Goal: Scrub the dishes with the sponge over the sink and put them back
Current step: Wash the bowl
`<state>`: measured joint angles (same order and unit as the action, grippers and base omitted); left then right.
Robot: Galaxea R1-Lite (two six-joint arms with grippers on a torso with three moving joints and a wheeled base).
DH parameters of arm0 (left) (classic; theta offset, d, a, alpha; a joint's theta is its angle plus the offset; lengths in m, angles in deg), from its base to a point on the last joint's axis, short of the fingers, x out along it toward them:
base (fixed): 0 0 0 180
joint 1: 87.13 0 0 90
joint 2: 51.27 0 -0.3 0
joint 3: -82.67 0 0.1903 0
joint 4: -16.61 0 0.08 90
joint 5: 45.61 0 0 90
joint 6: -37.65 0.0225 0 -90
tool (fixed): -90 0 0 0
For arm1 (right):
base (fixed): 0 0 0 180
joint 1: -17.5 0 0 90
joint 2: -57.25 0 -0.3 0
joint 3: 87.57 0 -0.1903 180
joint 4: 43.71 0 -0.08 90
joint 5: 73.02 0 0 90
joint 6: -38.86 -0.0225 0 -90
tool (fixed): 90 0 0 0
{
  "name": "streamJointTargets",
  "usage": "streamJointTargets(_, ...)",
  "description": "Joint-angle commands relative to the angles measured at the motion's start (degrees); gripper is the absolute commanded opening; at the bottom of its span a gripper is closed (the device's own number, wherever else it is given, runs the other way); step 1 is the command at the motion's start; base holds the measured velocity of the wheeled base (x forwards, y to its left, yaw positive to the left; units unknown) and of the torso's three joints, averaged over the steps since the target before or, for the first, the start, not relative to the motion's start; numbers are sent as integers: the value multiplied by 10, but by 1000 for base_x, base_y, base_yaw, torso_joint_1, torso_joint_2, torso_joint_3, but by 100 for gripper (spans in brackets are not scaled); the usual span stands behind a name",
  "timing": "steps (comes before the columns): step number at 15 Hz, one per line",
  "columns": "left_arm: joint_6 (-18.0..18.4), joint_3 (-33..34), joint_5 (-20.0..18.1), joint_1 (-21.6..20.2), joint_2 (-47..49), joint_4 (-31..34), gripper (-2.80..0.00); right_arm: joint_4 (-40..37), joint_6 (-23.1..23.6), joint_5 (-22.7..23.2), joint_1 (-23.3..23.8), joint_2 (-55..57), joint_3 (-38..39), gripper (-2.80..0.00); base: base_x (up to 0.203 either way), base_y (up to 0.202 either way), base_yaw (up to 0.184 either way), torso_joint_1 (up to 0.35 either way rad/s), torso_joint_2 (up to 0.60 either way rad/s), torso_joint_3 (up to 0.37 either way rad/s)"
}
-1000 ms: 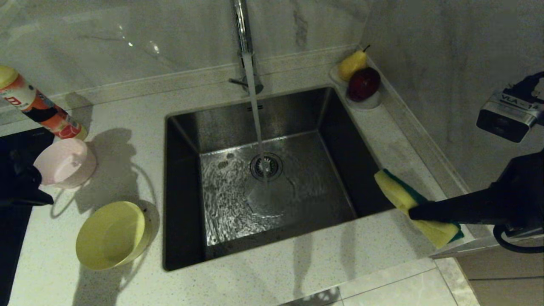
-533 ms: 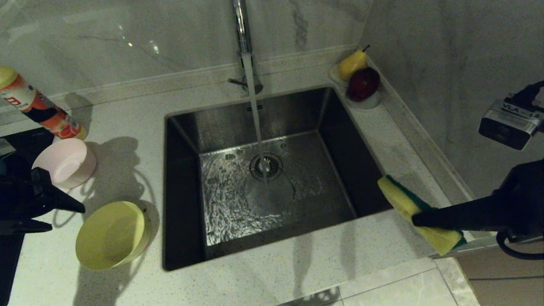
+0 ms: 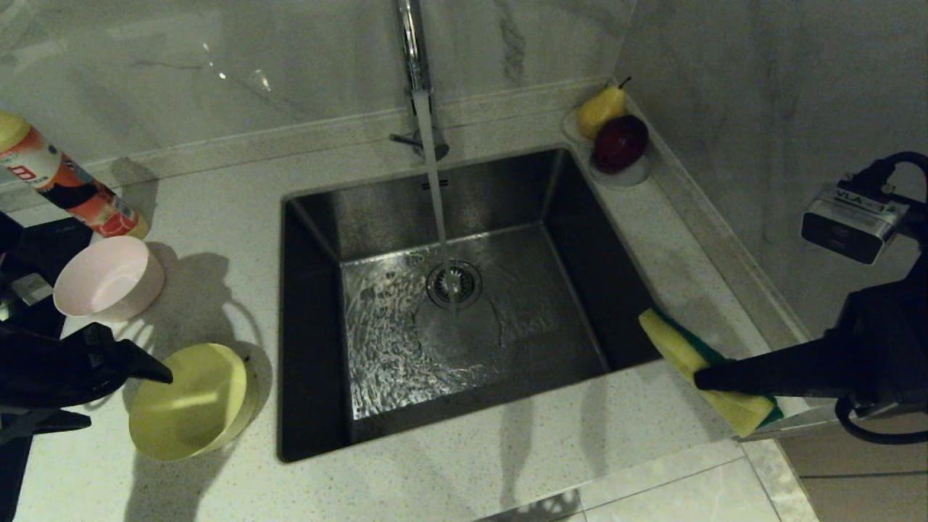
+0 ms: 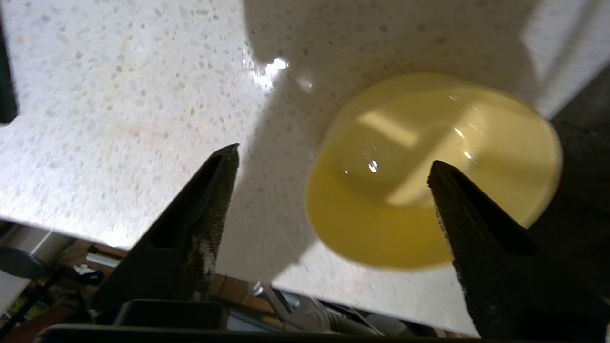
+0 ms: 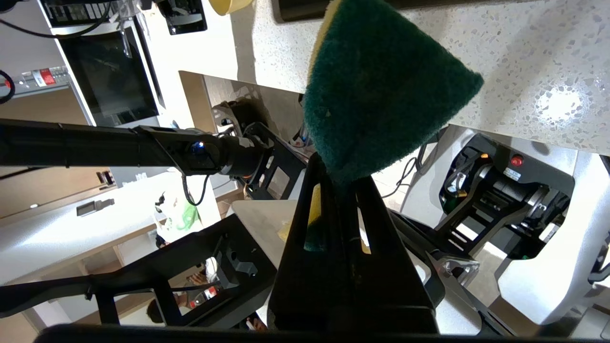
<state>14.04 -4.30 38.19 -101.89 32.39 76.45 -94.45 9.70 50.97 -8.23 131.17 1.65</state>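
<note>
Dim head view with long shadows across the speckled white stone table [image 3: 507,449]. Brighter wrist views; glare spots and motion blur on the round yellow plastic bowl [image 4: 429,171].

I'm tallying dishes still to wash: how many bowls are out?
2: a pink bowl on the counter left of the sink, and a yellow bowl nearer the front edge. Others may be out of view.

Right gripper [image 5: 340,183] clamps the sponge [image 5: 381,95], fingers pinched tight on one end. Dark green scouring side faces the camera, a yellow foam edge shows along one side and between the fingers. Sponge hangs over speckled white countertop [image 5: 533,62]. A yellow bowl [image 5: 228,5] edge peeks in beyond it. Black robot frame [image 5: 190,157] fills the background.
</note>
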Motion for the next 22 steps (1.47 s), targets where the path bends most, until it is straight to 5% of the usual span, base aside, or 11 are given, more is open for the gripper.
streamJointTargets(1, -1, 14, 0, 0, 19, -1, 0, -1, 0, 2, 0, 9, 0, -280, 0, 0, 0, 0, 0, 0)
streamJointTargets(22, -27, 31, 30, 2, 69, -65, 0, 14, 1, 4, 0, 3, 27, -280, 0, 0, 0, 0, 0, 0)
